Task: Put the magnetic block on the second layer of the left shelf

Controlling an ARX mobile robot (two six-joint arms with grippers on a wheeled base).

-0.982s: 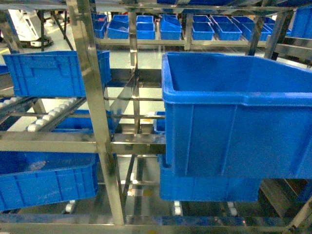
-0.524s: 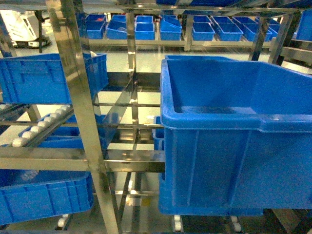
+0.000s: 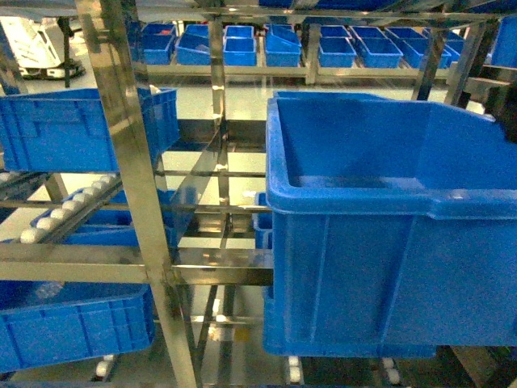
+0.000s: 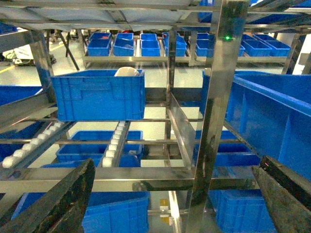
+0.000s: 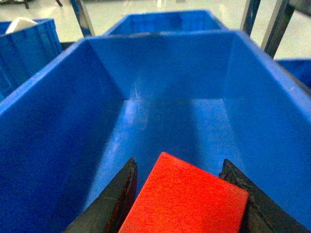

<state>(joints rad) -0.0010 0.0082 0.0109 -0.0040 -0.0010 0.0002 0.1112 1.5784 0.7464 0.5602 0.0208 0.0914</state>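
In the head view, a large blue bin point(image 3: 388, 234) fills the right half, sitting on a steel rack point(image 3: 129, 162) whose upright post runs down the left of centre. A smaller blue crate point(image 3: 81, 129) stands on the left side of the rack on an upper level, above a slanted track of white rollers point(image 3: 65, 206). Another blue crate point(image 3: 73, 323) sits lower left. Rows of small blue bins point(image 3: 283, 44) line a shelf in the background. Neither gripper nor the red block shows clearly here.

In the left wrist view, the left gripper point(image 4: 170, 204) is spread wide, its 2 dark fingers point(image 4: 58, 204) at the bottom corners with nothing between them. Beyond it stands the steel rack point(image 4: 216, 97), the blue crate point(image 4: 99, 94) with a white object point(image 4: 127, 72) just showing over its rim, the white rollers point(image 4: 114, 143) below it, and the large blue bin point(image 4: 272, 116) at the right.

In the right wrist view, the right gripper point(image 5: 187, 194) is closed on the red block point(image 5: 187, 199), a dark finger point(image 5: 116, 194) pressing each side. The block is held above the open inside of the large blue bin point(image 5: 58, 107), near its front edge. A second blue bin point(image 5: 165, 20) sits behind it.
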